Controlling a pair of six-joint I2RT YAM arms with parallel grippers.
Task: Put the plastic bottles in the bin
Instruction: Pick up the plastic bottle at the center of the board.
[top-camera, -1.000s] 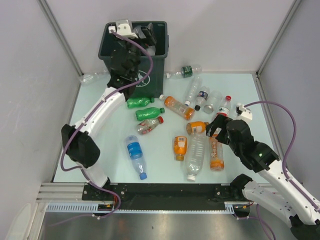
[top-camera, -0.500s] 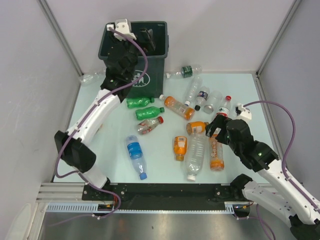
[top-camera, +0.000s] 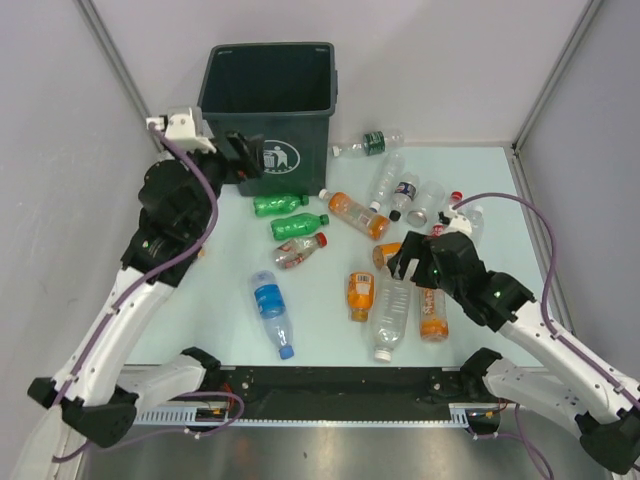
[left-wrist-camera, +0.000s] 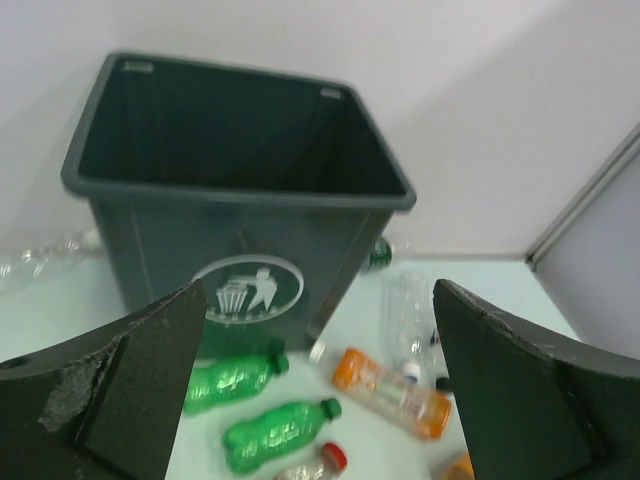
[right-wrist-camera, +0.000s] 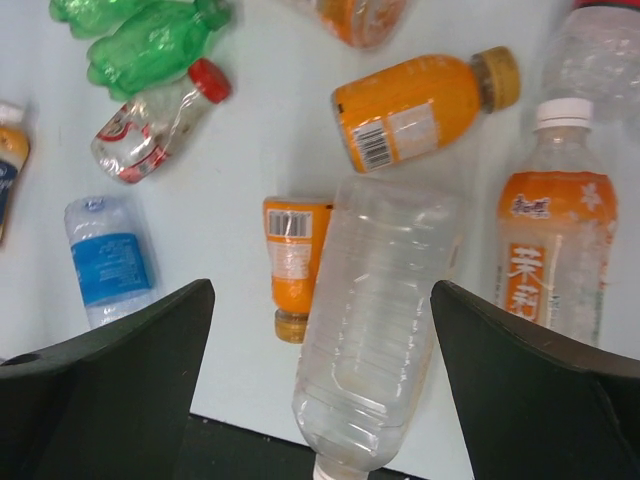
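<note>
The dark green bin (top-camera: 305, 100) stands at the back left, and its pictogram front (left-wrist-camera: 160, 250) shows in the left wrist view. Several plastic bottles lie on the table: two green ones (top-camera: 280, 205) (left-wrist-camera: 275, 432), a red-capped clear one (top-camera: 298, 251), a blue-labelled one (top-camera: 270, 305), orange ones (top-camera: 360, 295) (right-wrist-camera: 410, 110), and a large clear one (top-camera: 390, 310) (right-wrist-camera: 375, 300). My left gripper (top-camera: 245, 155) (left-wrist-camera: 320, 390) is open and empty, in front of the bin's left corner. My right gripper (top-camera: 415, 262) (right-wrist-camera: 322, 370) is open above the large clear bottle, which lies below its fingers.
More clear bottles (top-camera: 385, 180) and a dark-labelled one (top-camera: 372, 143) lie at the back right. A clear bottle (top-camera: 185, 155) lies left of the bin. A tall orange-labelled bottle (top-camera: 433, 310) (right-wrist-camera: 555, 250) lies just right of the large clear one. Walls enclose the table on three sides.
My left arm has drawn back from over the bin's opening, down and left to the bin's front. My right gripper has shifted slightly left over the large clear bottle.
</note>
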